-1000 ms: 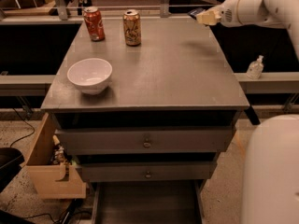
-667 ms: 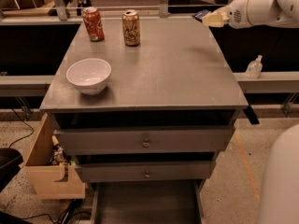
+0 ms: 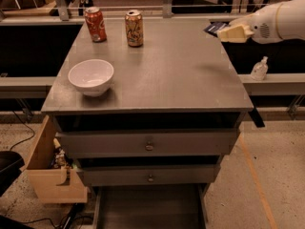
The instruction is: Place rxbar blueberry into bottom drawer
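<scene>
Wooden crate (image 3: 47, 175) stands at the left of the grey cabinet (image 3: 181, 75). On the cabinet top: a white bowl (image 3: 91, 76) front left, a red can (image 3: 95, 24) and a tan can (image 3: 134, 28) at the rear. The bottom drawer (image 3: 147, 209) is pulled out below centre, interior dark. At the rear right corner, the gripper (image 3: 224, 33) hangs above the cabinet edge, jaws clamped on the rxbar blueberry (image 3: 213, 28), which protrudes leftward from the fingertips, well apart from the drawer.
</scene>
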Controlling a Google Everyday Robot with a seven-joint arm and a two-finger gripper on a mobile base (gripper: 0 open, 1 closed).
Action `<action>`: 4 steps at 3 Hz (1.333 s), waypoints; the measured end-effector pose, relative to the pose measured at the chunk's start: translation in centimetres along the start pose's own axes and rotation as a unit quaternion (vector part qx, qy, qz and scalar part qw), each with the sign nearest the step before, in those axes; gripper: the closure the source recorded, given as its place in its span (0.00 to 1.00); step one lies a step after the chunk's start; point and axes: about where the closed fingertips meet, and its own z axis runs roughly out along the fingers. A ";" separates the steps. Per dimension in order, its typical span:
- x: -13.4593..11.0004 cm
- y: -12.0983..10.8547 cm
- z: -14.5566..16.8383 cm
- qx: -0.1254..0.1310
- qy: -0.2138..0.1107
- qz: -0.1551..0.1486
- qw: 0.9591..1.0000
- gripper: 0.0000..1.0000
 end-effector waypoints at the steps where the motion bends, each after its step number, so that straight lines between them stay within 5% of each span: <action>1: 1.1 3.0 -3.3 -0.023 -0.003 -0.020 1.000 1.00; 2: 1.9 5.1 -6.4 -0.047 -0.028 -0.041 0.998 1.00; 4: 2.6 6.6 -6.7 -0.058 -0.033 -0.054 0.996 1.00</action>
